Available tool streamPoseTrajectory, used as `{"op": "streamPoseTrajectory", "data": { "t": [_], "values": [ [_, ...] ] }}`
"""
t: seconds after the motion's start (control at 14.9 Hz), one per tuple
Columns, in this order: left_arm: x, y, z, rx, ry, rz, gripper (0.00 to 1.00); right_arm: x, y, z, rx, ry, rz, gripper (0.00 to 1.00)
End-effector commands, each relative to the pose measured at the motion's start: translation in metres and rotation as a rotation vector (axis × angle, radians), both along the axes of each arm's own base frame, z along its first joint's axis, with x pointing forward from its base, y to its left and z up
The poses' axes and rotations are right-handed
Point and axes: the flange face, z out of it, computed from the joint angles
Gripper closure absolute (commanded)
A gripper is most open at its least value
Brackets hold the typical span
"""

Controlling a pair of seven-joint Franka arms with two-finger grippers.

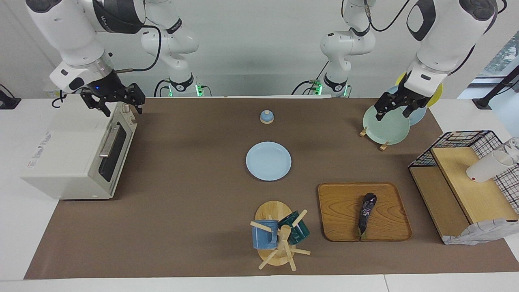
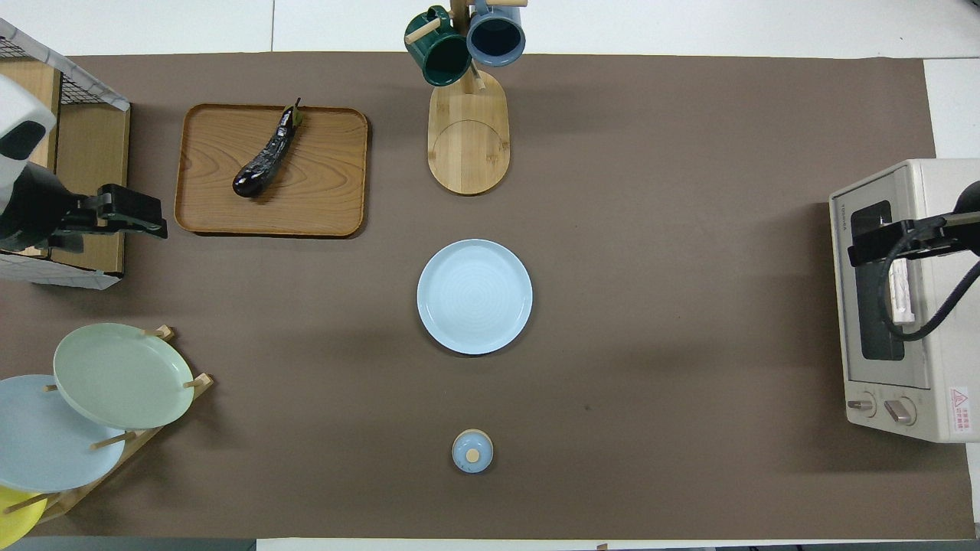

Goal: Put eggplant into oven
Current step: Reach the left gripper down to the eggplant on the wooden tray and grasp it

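Observation:
The eggplant, dark and glossy, lies alone on a wooden tray toward the left arm's end of the table. The off-white oven stands at the right arm's end with its glass door shut. My right gripper hangs open and empty over the oven's top, near the door's upper edge. My left gripper hangs open and empty above the left arm's end of the table, well apart from the eggplant.
A light blue plate lies mid-table. A mug tree stands beside the tray. A plate rack, a wire basket with boards and a small blue lidded pot also stand here.

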Motion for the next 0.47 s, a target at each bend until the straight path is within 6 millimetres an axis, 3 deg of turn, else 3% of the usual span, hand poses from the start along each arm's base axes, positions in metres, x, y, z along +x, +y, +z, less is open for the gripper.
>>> {"op": "streamPoseTrajectory", "data": {
  "t": [0.0, 0.07, 0.13, 0.4],
  "values": [
    [0.063, -0.012, -0.049, -0.022, 0.029, -0.017, 0.00, -0.001, -0.004, -0.002, 0.020, -0.030, 0.090, 0.58],
    [0.082, -0.013, -0.064, -0.030, 0.033, -0.040, 0.00, -0.001, -0.006, -0.003, 0.013, -0.034, 0.115, 0.83],
    [0.098, -0.014, -0.081, -0.039, 0.039, -0.075, 0.00, -0.004, -0.010, -0.009, 0.014, -0.025, 0.115, 1.00],
    [0.131, -0.023, -0.150, -0.038, 0.012, -0.181, 0.00, -0.021, -0.029, -0.038, 0.016, -0.060, 0.068, 1.00]
  ]
}}
